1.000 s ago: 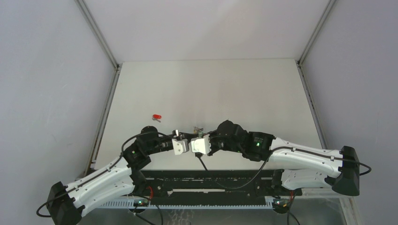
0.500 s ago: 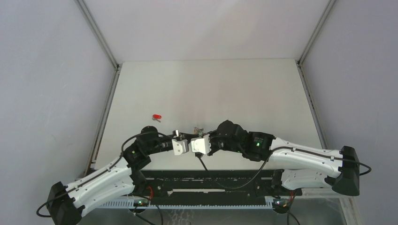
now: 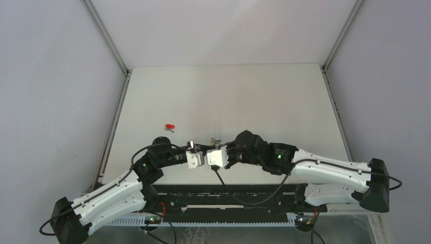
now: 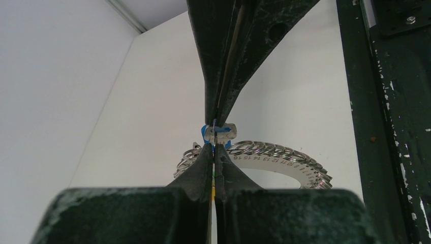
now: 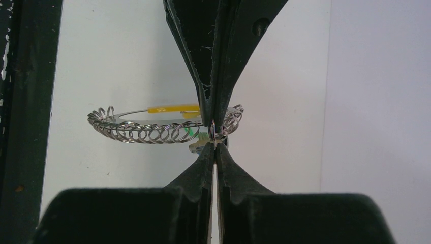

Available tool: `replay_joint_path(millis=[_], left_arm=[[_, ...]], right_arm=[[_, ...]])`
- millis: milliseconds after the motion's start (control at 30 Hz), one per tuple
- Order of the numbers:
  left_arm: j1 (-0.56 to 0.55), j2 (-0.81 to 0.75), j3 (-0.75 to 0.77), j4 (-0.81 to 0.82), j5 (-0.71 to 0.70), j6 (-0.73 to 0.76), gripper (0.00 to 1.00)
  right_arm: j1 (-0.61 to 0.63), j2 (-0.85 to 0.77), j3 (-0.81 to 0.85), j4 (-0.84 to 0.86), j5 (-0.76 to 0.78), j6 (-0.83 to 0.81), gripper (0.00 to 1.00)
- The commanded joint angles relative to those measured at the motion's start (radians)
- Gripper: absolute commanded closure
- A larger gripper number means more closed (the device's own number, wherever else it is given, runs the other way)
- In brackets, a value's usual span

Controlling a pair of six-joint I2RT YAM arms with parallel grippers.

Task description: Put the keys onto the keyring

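Observation:
My two grippers meet tip to tip near the table's front middle. The left gripper is shut on the keyring; a sliver of its yellow tab shows between the jaws. The silvery loop of small rings hangs off to the side. The right gripper is shut where the thin ring stands edge-on. The red key lies alone on the table, left of both grippers.
The white table is enclosed by pale walls with metal corner posts. A black frame rail runs along the near edge behind the arms.

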State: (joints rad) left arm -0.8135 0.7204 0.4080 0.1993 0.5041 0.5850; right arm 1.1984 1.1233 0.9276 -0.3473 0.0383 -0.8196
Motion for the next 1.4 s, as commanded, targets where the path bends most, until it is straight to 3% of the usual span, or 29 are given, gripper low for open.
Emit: replay_joint_path(millis=[0, 1367], left_arm=[[-0.007, -0.003, 0.063, 0.063, 0.020, -0.010, 1.00], [-0.007, -0.012, 0.062, 0.029, -0.021, 0.007, 1.00]], right_arm=[[0.001, -0.002, -0.001, 0.035, -0.020, 0.011, 1.00], [-0.005, -0.036, -0.001, 0.018, 0.004, 0.038, 1.00]])
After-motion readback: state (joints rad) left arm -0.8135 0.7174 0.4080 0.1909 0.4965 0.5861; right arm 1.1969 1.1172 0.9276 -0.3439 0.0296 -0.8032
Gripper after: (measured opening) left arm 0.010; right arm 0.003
